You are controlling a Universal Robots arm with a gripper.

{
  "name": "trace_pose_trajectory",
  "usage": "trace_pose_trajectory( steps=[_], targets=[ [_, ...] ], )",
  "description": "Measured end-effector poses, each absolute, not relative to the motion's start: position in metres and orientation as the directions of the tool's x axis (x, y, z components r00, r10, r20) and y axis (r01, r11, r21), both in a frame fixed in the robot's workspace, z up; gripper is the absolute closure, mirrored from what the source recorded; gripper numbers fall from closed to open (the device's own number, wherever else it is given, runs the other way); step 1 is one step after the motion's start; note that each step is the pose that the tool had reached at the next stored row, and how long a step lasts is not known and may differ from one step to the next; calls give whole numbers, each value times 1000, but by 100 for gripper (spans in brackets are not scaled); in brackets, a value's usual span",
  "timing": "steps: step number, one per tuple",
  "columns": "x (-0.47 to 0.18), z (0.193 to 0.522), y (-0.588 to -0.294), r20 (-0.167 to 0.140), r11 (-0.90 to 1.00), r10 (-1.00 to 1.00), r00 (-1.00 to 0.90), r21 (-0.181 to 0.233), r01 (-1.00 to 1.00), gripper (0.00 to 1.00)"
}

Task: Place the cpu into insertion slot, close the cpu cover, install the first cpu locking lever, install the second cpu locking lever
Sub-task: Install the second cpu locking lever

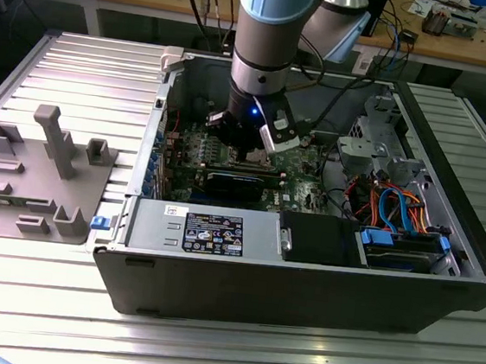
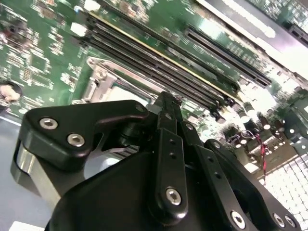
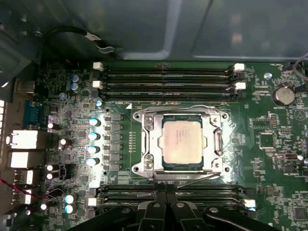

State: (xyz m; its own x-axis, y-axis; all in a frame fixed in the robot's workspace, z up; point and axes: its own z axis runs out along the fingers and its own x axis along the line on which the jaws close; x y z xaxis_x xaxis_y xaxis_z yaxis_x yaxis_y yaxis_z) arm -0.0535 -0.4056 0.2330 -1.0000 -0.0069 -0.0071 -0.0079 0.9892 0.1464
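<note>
Two black gripper fingers (image 3: 166,211) meet side by side at the near edge of the first wrist view, pressed together with nothing between them, so the gripper (image 2: 166,103) is closed and empty. Just beyond them a lever wire runs along the socket's near side. Past that, the cpu (image 3: 182,141) lies flat in the insertion slot (image 3: 164,166), its grey top showing through the window of the cpu cover (image 3: 155,144), which lies down flat around it. Further off run long black memory slots (image 3: 166,82) on the green motherboard (image 3: 269,144). From outside, the arm reaches down into the open computer case (image 1: 301,292).
</note>
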Motion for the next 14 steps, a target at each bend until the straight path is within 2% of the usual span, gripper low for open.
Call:
trace_pose_trajectory(
  steps=[14],
  targets=[
    [-59, 230, -416, 7, 983, -7, -1000, 183, -5, 89]
  ],
)
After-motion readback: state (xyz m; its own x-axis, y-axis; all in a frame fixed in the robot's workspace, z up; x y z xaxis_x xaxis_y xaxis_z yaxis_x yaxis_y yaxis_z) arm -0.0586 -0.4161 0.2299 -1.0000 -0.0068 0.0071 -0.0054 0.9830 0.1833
